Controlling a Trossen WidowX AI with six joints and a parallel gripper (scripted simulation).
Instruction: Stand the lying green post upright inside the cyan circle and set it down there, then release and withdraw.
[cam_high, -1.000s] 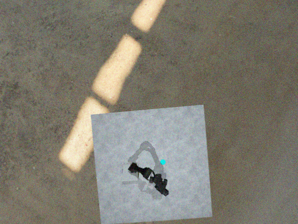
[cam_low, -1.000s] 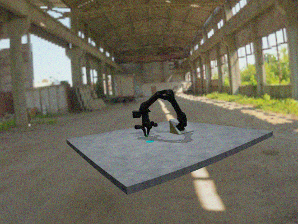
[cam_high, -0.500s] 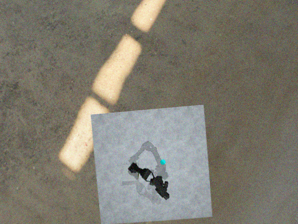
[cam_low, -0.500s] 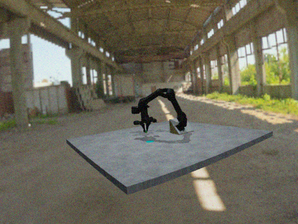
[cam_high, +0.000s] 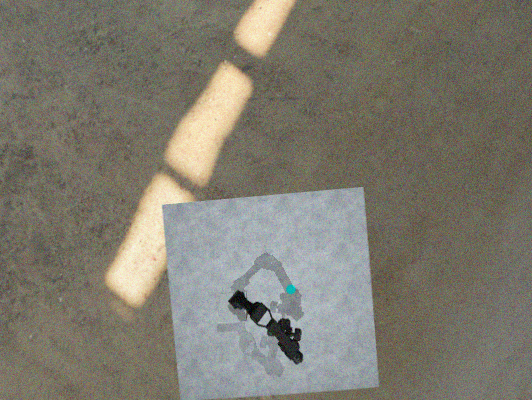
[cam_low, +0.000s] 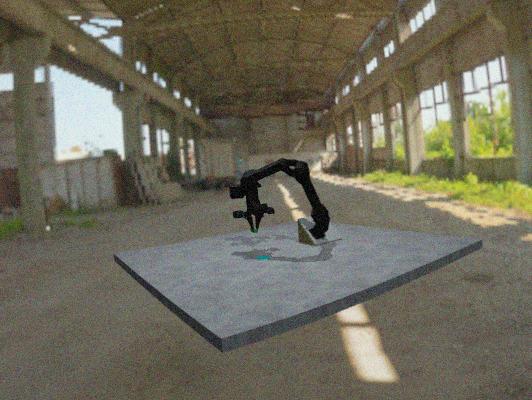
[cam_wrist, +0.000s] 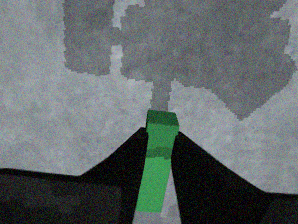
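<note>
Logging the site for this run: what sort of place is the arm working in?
It looks like a derelict industrial hall: concrete columns down both sides, a high roof, and open window bays with greenery outside. The gripper, shut on the green post, works over a grey slab.

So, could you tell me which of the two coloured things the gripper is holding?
The green post, clamped between the gripper fingers and lifted; the cyan circle lies flat on the slab.
</note>
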